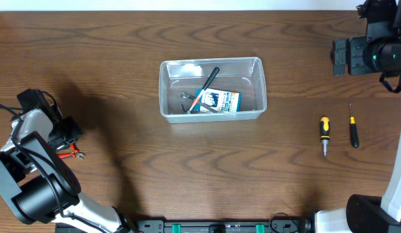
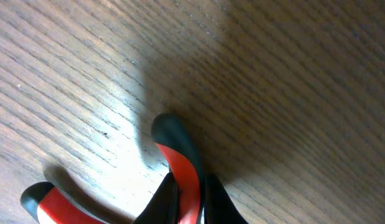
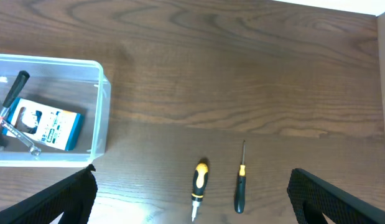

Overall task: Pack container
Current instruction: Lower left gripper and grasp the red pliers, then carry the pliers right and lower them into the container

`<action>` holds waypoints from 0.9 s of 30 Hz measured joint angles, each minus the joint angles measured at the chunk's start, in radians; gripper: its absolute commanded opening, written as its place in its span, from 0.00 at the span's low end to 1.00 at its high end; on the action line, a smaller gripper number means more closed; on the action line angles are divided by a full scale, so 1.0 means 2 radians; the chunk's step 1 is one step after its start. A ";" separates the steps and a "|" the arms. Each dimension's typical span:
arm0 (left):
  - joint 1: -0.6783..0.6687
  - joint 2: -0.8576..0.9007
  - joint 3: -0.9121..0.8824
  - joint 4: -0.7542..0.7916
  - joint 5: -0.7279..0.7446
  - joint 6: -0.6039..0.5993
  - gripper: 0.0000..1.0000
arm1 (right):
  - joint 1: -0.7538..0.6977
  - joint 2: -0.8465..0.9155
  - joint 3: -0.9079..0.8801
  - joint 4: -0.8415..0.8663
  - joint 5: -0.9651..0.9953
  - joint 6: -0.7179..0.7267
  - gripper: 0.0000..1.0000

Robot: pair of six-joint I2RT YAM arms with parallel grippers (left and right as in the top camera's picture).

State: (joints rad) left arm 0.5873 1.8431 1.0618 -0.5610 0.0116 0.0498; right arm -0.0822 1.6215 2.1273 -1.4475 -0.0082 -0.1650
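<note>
The clear plastic container [image 1: 260, 84] stands at the table's middle. It holds a blue-and-white box [image 1: 219, 101], a black-and-red tool [image 1: 205, 87] and a small metal wrench. It also shows at the left of the right wrist view [image 3: 100, 106]. My left gripper [image 2: 191, 200] is at the table's left edge [image 1: 66, 138], shut on one red handle of the red-and-black pliers [image 2: 176, 155], low over the wood. My right gripper [image 3: 192, 174] is open and empty, high at the far right [image 1: 346, 57].
A stubby yellow-and-black screwdriver [image 1: 324, 131] and a thin black screwdriver [image 1: 353, 127] lie on the wood at the right, both also in the right wrist view [image 3: 199, 180] [image 3: 241, 186]. The pliers' tips [image 1: 76, 154] show beside the left arm.
</note>
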 measured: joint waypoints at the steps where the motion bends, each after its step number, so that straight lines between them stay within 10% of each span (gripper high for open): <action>1: 0.000 0.000 0.000 0.000 0.001 0.000 0.06 | 0.000 0.000 0.000 0.000 0.000 0.000 0.99; 16: -0.130 -0.094 0.079 -0.122 0.043 0.028 0.06 | 0.000 0.000 0.000 0.000 0.000 0.000 0.99; 27: -0.385 -0.199 0.164 -0.115 0.071 0.241 0.06 | 0.000 0.000 0.000 0.000 0.000 0.000 0.99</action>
State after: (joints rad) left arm -0.1822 1.4460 1.3899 -0.7906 0.1535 0.5308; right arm -0.0822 1.6215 2.1265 -1.4471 -0.0082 -0.1654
